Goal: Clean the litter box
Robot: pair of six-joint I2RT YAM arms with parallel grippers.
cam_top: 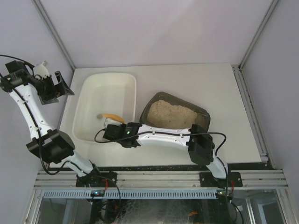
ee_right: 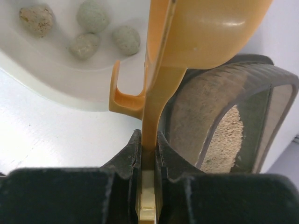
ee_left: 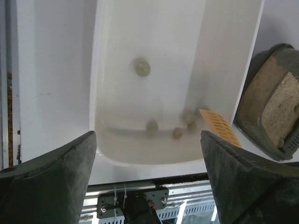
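Right of centre in the top view, beside the white tub (cam_top: pixel 110 91), sits the dark grey-brown, round-cornered litter box (cam_top: pixel 148 112) of beige litter. Its neighbour the right gripper (ee_right: pixel 148 148) pinches an orange scoop (ee_right: pixel 205 32); the left gripper (ee_left: pixel 147 140) gapes empty.

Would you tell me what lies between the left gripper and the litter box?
The white tub sits between left gripper and litter box, seen in top view.

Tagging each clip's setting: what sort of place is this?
Probably a lab robot cell, not a home: a white table inside an aluminium frame, holding a litter box and white tub.
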